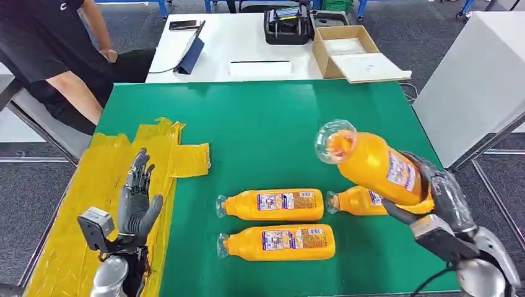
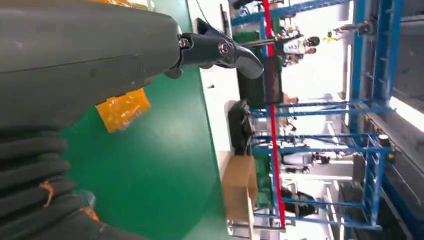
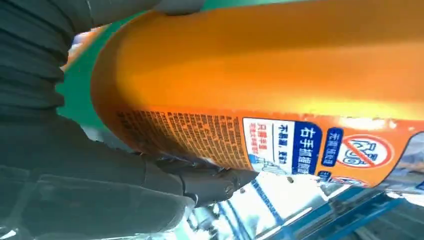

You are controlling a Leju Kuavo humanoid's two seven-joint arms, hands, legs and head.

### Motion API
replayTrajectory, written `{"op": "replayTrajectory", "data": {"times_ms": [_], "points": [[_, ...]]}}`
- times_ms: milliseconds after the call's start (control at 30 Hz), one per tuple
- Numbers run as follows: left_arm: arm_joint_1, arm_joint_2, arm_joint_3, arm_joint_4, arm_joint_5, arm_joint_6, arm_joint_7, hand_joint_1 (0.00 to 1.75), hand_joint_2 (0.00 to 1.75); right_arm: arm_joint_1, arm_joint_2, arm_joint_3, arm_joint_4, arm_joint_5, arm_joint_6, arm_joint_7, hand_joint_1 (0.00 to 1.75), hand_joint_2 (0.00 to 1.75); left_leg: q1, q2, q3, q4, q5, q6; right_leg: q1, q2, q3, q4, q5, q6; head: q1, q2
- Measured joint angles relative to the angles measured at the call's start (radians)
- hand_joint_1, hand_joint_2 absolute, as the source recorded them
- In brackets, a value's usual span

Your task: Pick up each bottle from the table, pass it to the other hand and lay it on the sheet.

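My right hand (image 1: 442, 195) grips an orange bottle (image 1: 371, 162) and holds it raised over the green table's right side, its clear cap end tilted up and to the left. Up close in the right wrist view, the orange bottle (image 3: 280, 85) shows its label against my right hand (image 3: 100, 190). Three more orange bottles lie on the table: one (image 1: 272, 205) in the middle, one (image 1: 278, 242) nearer the front, one (image 1: 359, 201) partly under the raised bottle. My left hand (image 1: 137, 198) hovers open, fingers spread, over the yellow sheet (image 1: 80, 204) on the left. My left hand (image 2: 100, 60) holds nothing.
The green table (image 1: 266, 124) has free room across its far half. A person (image 1: 56, 55) sits at the far left. Behind is a white table (image 1: 247, 43) with a cardboard box (image 1: 347, 52), a black device (image 1: 288, 25) and a tablet (image 1: 192, 49).
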Motion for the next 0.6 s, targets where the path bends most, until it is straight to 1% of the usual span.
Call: {"op": "replayTrajectory", "data": {"times_ms": [133,267,400,500,600], "points": [[-0.029,0.0,-0.032,0.0,0.005,0.0,0.006,0.0,1.75,-0.212,0.03,0.17,0.203,-0.035,-0.06,0.027,1.75,1.75,0.001,0.007,0.0,0.0,0.002,-0.002,0.0,0.005,-0.002,0.0,0.003,-0.002,0.0,0.0],[-0.032,0.0,-0.052,0.0,0.013,-0.001,0.007,0.0,1.75,-0.372,0.086,0.307,0.385,-0.045,-0.127,0.059,1.75,1.75,0.003,0.004,-0.001,0.0,0.004,-0.004,0.0,0.004,-0.002,0.0,0.004,-0.002,0.0,0.0],[-0.045,0.001,-0.073,0.004,0.021,-0.01,0.006,0.0,1.75,-0.497,0.16,0.39,0.557,-0.056,-0.188,0.085,1.75,1.75,0.004,0.005,-0.002,0.0,0.005,-0.005,0.0,0.004,-0.003,0.001,0.005,-0.004,0.0,0.0],[-0.071,0.003,-0.093,0.021,0.029,-0.01,0.005,0.0,1.75,-0.583,0.217,0.424,0.671,-0.064,-0.218,0.099,1.75,1.75,0.004,0.005,-0.003,0.0,0.005,-0.005,0.0,0.004,-0.004,0.001,0.005,-0.004,0.0,0.0],[-0.098,0.005,-0.11,0.037,0.035,-0.007,0.005,0.0,1.75,-0.639,0.277,0.455,0.748,-0.058,-0.242,0.112,1.75,1.75,0.005,0.006,-0.004,0.0,0.005,-0.006,0.0,0.005,-0.005,0.001,0.005,-0.005,0.0,0.0]]}}
